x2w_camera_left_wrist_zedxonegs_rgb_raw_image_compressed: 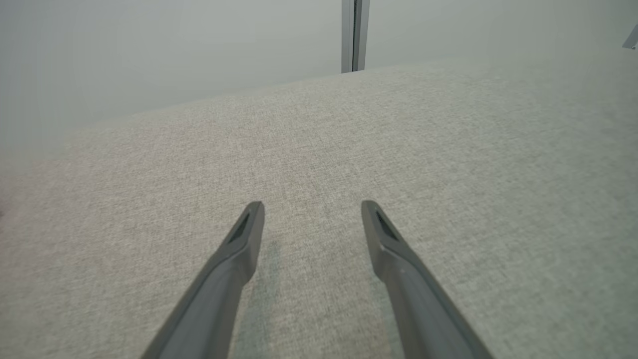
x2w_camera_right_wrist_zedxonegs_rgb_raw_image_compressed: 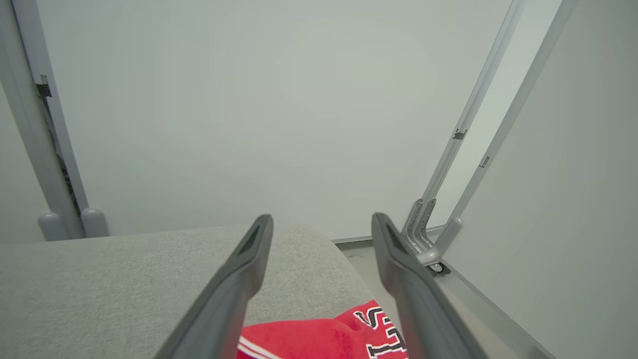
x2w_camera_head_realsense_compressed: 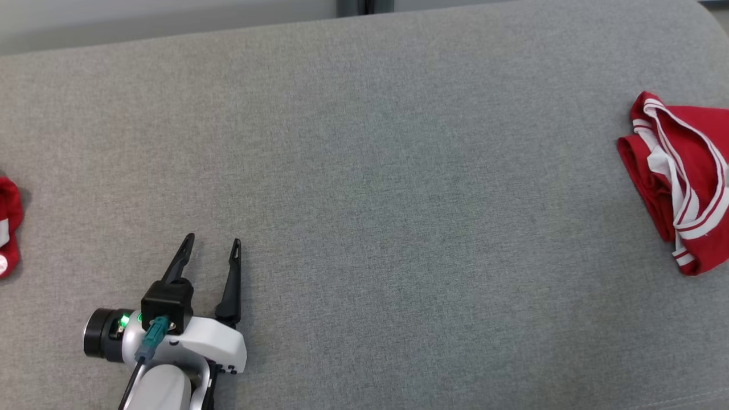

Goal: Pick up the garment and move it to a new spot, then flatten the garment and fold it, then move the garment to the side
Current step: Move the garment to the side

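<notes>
Nearest me, the left gripper (x2w_camera_head_realsense_compressed: 212, 239) hovered low over the grey woven fabric cushion (x2w_camera_head_realsense_compressed: 398, 199), fingers spread wide, nothing in them. The right gripper (x2w_camera_right_wrist_zedxonegs_rgb_raw_image_compressed: 322, 217) was likewise wide apart and empty (seen from its own wrist). The red garment with white stripes and lettering (x2w_camera_head_realsense_compressed: 678, 176) lay as a folded bundle at the cushion's right edge, just beneath the right fingers and well apart from the left. Its long axis ran near-to-far. I judged the right arm the nearer one for any last nudge sideways. A second piece of red cloth (x2w_camera_head_realsense_compressed: 7, 228) sat at the left edge; I couldn't tell what it was.
</notes>
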`<state>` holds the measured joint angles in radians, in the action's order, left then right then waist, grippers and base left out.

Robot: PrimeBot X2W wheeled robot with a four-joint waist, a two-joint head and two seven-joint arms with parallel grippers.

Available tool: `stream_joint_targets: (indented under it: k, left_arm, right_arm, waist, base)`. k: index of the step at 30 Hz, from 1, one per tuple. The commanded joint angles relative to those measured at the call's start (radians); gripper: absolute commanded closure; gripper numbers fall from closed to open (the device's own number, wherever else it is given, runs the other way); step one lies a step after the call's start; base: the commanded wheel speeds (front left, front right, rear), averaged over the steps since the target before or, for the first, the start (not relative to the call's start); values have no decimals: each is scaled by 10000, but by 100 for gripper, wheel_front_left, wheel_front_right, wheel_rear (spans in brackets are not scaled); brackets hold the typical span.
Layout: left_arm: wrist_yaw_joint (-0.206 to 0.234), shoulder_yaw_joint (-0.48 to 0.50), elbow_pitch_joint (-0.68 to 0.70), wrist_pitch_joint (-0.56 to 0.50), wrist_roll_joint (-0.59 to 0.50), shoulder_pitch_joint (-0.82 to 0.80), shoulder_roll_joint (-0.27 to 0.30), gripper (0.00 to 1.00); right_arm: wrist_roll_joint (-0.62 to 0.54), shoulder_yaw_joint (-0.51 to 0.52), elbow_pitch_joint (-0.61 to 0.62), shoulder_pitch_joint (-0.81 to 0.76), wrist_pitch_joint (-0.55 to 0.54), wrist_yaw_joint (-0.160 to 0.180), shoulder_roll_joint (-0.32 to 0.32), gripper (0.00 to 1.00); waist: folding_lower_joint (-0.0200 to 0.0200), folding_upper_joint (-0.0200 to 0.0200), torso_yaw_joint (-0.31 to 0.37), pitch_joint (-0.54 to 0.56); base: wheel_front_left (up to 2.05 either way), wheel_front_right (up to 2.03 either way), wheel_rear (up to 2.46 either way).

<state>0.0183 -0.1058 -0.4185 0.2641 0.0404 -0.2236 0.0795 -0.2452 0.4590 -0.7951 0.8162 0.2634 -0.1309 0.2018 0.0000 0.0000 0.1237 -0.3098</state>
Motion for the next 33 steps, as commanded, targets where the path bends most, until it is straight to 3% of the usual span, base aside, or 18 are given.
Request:
stream_joint_targets:
  k: [1, 12, 19, 33]
  left_arm:
    - [51, 79, 24, 0, 57, 151, 28, 0]
    - [150, 555, -76, 0, 333, 667, -112, 0]
    - [176, 849, -160, 0, 435, 1146, -177, 0]
    - [276, 1524, -126, 0, 644, 2099, -249, 0]
  right_arm:
    - [196, -188, 226, -334, 9, 4, -46, 0]
    - [1958, -2439, 2378, -3272, 8, 4, -1144, 0]
    - [2318, -3325, 2550, -4976, 6, 4, -1441, 0]
    - [3421, -4346, 2561, -6274, 8, 4, -1477, 0]
  waist:
    - [0, 0, -3, 193]
    - [0, 0, -285, 1330]
    - [0, 0, -461, 2053]
    - [0, 0, -514, 3069]
  base:
    - [0, 0, 0]
    - [0, 0, 0]
    - [0, 0, 0]
    - [0, 0, 0]
